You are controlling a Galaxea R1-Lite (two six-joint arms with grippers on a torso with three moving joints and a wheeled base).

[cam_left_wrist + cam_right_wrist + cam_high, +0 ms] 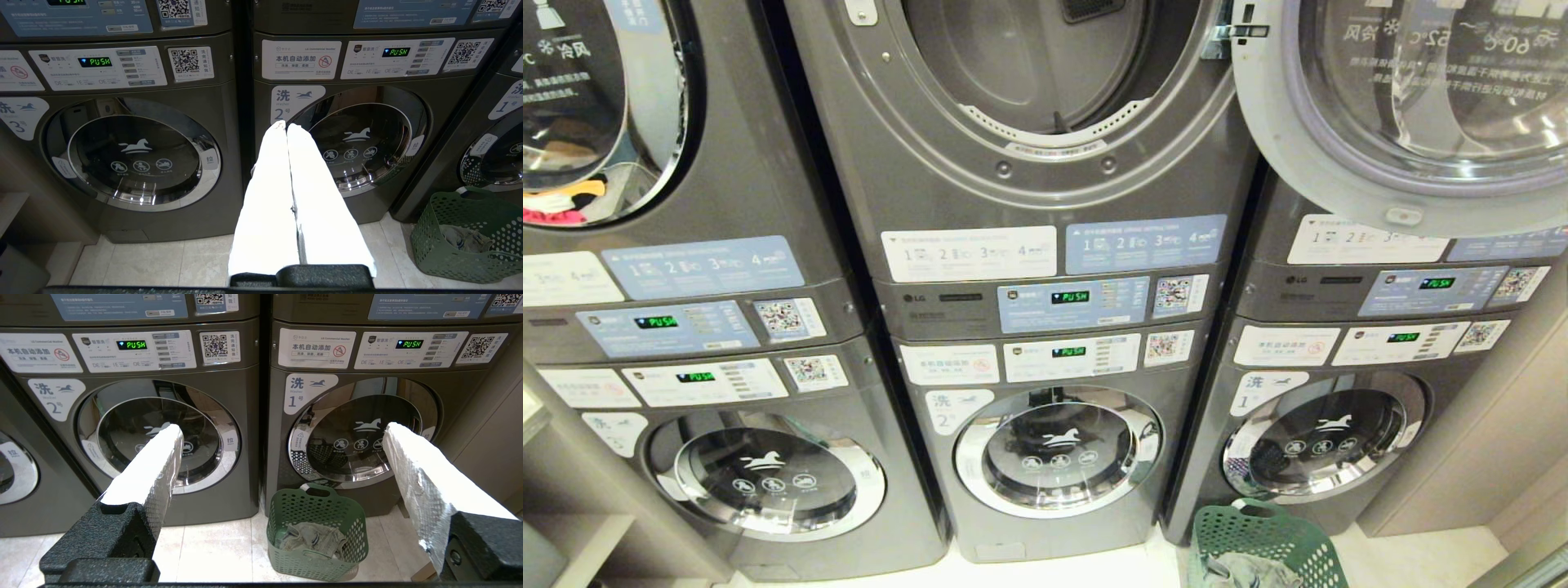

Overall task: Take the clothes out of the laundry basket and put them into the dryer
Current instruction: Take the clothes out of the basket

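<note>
The green laundry basket (pixel 1262 539) (pixel 316 506) stands on the floor in front of washer 1, at the foot of the right-hand stack. Grey clothes (pixel 310 539) (pixel 461 241) lie crumpled in its bottom. The dryer (pixel 1045 175) is the upper middle machine; its round door (pixel 1413 106) is swung open to the right and the drum looks empty. My right gripper (pixel 282 430) hangs open above and short of the basket, holding nothing. My left gripper (pixel 286 127) is shut and empty, facing washer 2, with the basket (pixel 470 237) off to its side. Neither arm shows in the head view.
Three stacked machine columns fill the view, and all the lower washer doors (pixel 1058 449) are closed. The upper left dryer (pixel 572 122) holds coloured laundry behind its closed door. A wooden shelf (pixel 556 490) stands at the left and a beige wall panel (pixel 1486 457) at the right.
</note>
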